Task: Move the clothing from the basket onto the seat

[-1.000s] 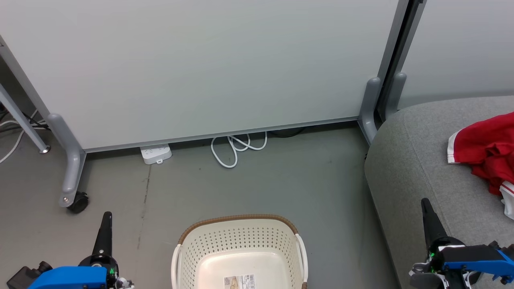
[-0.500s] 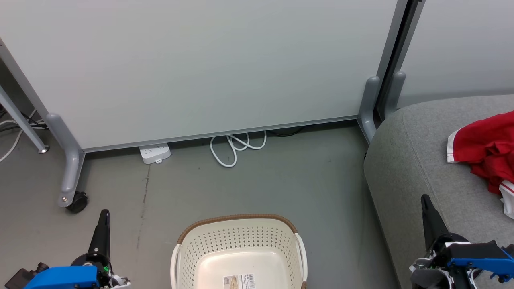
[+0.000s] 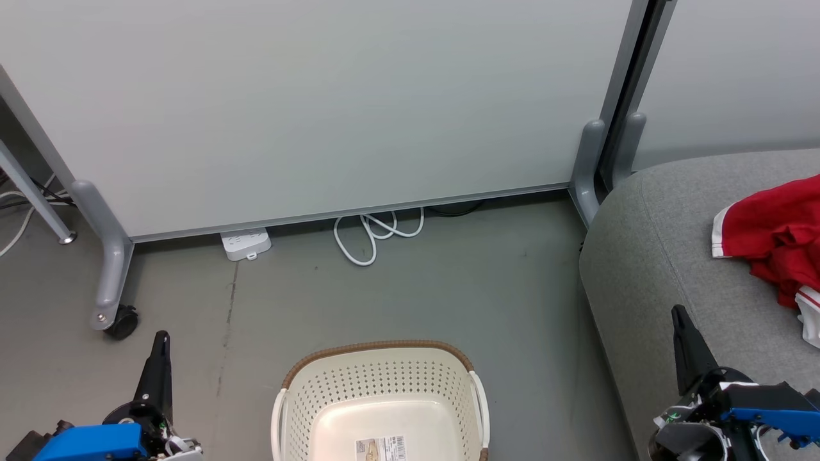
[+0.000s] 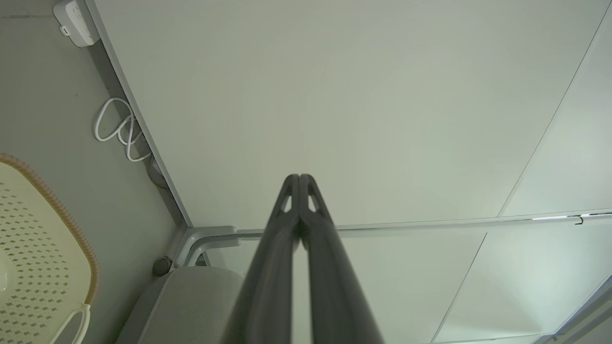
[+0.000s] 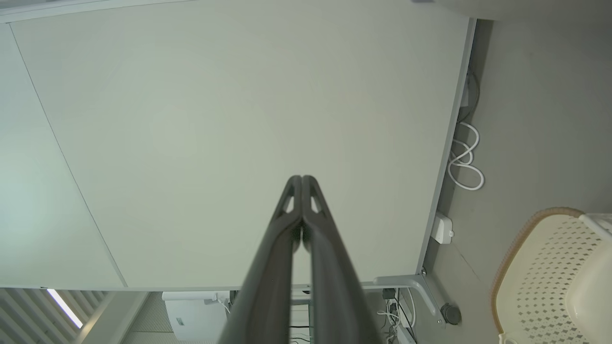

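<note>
Both grippers pinched closed; red clothing (image 3: 765, 230) on the seat (image 3: 653, 256), basket (image 3: 378, 347) on the floor (image 3: 448, 288).

The left gripper (image 3: 160, 342) has its 2 dark fingers pressed together on nothing, poised over the floor just left of the basket; the right gripper (image 3: 679, 317), its 2 fingers likewise together, hangs above the seat near its left edge. The basket stands between them, its bare bottom showing a barcode sticker (image 3: 382, 447). The clothing lies crumpled towards the seat's right side, well apart from the right gripper. Along the floor's far edge, under the partition panel (image 3: 320, 109), lie a white power strip (image 3: 245, 244) and a looped white cable (image 3: 378, 235).
</note>
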Controlling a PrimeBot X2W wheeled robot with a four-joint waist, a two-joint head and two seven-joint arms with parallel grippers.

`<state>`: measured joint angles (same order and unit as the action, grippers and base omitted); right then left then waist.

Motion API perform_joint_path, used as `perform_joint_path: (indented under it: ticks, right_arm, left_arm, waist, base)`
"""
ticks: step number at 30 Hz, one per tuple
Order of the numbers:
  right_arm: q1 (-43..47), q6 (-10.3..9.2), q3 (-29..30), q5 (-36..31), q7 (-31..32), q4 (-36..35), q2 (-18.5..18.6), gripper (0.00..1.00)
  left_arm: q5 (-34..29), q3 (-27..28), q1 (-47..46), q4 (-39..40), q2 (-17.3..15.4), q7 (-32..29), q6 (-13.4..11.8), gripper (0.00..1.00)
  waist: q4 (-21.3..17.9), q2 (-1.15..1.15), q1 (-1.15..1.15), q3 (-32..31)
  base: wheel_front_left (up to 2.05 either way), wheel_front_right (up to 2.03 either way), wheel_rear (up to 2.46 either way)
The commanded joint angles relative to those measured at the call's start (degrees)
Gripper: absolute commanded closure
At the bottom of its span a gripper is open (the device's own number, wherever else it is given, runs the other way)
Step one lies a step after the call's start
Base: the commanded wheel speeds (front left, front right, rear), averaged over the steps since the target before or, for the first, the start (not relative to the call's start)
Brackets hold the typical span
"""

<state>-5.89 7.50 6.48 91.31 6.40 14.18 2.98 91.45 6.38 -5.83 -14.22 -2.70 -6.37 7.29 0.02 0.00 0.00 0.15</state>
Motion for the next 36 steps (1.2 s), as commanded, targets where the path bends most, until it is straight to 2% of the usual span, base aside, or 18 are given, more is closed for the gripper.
perform_joint_path:
  ticks: [1, 36]
  right_arm:
    - [-0.6, -0.02, 0.1, 1.1, 0.3, -0.3, -0.2, 1.0]
    - [-0.6, -0.02, 0.1, 1.2, 0.3, -0.2, -0.2, 1.0]
  left_arm:
    - [0.9, 0.3, -0.7, 0.3, -0.3, -0.3, 0.4, 1.0]
    - [1.0, 0.3, -0.7, 0.3, -0.3, -0.4, 0.4, 1.0]
  waist:
    - [0.0, 0.0, 0.0, 0.0]
    - [0.0, 0.0, 0.0, 0.0]
  base:
    - [0.0, 0.0, 0.0]
    - [0.0, 0.0, 0.0]
